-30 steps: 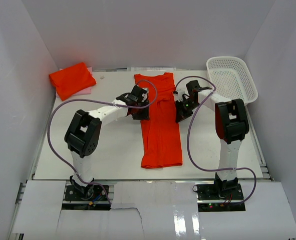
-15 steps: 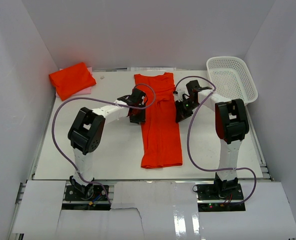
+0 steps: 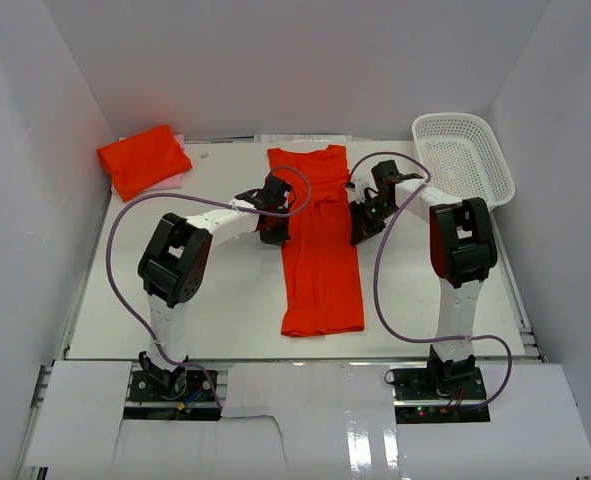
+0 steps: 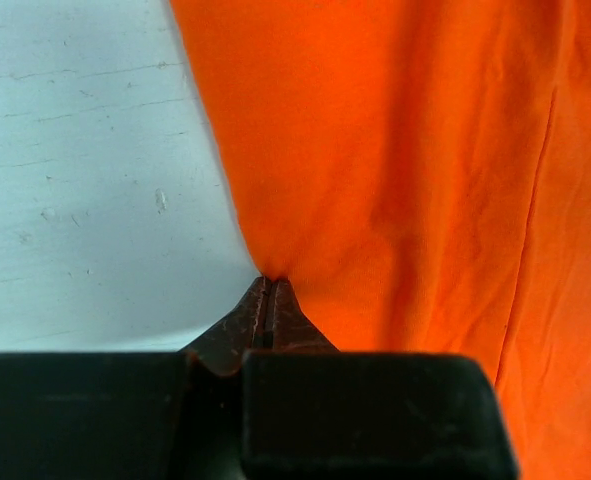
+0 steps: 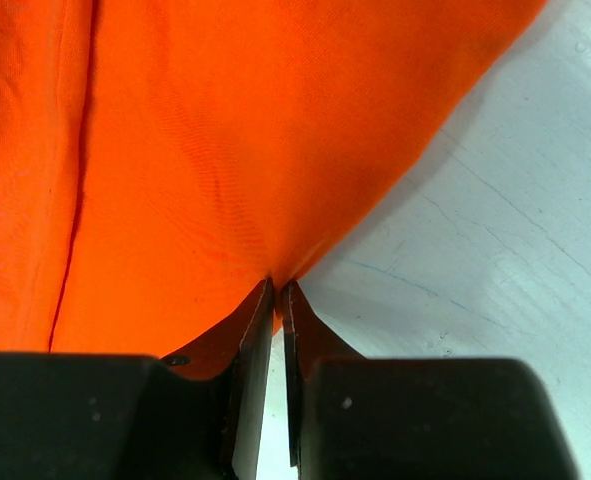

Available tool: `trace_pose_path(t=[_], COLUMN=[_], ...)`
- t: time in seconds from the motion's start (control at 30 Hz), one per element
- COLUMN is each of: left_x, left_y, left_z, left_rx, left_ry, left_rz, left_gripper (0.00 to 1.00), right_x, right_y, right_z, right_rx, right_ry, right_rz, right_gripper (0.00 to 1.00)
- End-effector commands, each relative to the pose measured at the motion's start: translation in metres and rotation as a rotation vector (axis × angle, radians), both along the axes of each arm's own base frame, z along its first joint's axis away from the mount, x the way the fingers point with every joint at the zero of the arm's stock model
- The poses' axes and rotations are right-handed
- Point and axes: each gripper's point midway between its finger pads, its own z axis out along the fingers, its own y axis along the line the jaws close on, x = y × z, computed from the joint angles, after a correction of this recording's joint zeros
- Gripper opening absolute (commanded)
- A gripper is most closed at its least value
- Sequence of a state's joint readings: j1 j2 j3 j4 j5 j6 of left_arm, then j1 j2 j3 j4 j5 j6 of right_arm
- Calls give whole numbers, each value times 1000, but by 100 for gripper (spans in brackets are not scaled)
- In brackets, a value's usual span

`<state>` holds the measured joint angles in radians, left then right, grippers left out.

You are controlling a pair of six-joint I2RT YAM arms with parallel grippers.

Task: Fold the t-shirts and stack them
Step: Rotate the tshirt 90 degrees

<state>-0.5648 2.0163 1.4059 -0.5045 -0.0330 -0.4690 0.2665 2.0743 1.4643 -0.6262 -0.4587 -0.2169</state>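
The bright orange-red short-sleeved fabric t-shirt (image 3: 320,260) lies mid-frame in the top view. It is folded into a long narrow strip on the white table (image 3: 225,290), collar toward the upper edge. A second orange-red t-shirt (image 3: 143,158), folded compactly, sits at upper left. The white plastic mesh basket (image 3: 463,155) stands at upper right. From above, both arms reach the strip's long sides, but their fingertips are too small to judge. The wrist views show more. The left gripper (image 4: 268,292) has its jaws pressed together on the shirt's edge, the cloth drawn to a point. The right gripper (image 5: 278,290) pinches the opposite edge, with a thin slit between its jaws.
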Motion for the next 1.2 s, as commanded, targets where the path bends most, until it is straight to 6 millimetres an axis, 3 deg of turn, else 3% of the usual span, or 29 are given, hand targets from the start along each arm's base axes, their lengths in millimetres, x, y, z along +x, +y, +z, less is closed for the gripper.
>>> trace_pose_path(t=[0.0,0.1,0.33,0.43,0.57,0.63,0.7,0.8,0.9,0.93,0.97,1.0,1.07,1.1,1.17], left_x=[-8,-8,-4,-4,-7,-7,-6,-7,-6,-10,-13,-14,-24,-27,-40], left_y=[7,12,44,50,45,40,32,26,28,30,32,34,40,42,50], left_z=[-2,6,14,14,8,7,9,20,42,46,52,68,75,92,95], left_rx=[23,9,-13,-15,-45,-69,-106,-140,-151,-149,-144,-145,-139,-153,-140], left_ry=[21,12,13,12,32,39,46,39,1,1,-10,-52,-64,-100,-98], left_rz=[-9,-18,2,8,-14,-22,-34,-41,-18,-10,-1,8,17,16,24], left_gripper=[0,0,0,0,0,0,0,7,14,22,30,40,42,42,43], right_x=[6,7,7,7,5,4,3,-4,-15,-15,-19,-19,-22,-26,-36], right_y=[-11,-13,-19,-20,-17,-16,-14,-12,-13,-15,-21,-24,-33,-35,-29], right_z=[3,3,-1,-3,-4,-3,-1,8,21,33,33,47,57,63,86], right_rx=[-55,-68,-85,-88,-73,-63,-49,-37,-57,-59,-86,-92,-131,-132,-83], right_ry=[-35,-39,-38,-34,-24,-20,-19,-25,-59,-95,-105,-145,-187,-204,-249], right_rz=[0,-3,-9,-9,-6,-5,-2,4,20,20,24,22,30,33,53], right_gripper=[15,14,13,13,8,14,31,42,45,46,47,48,49,53,56])
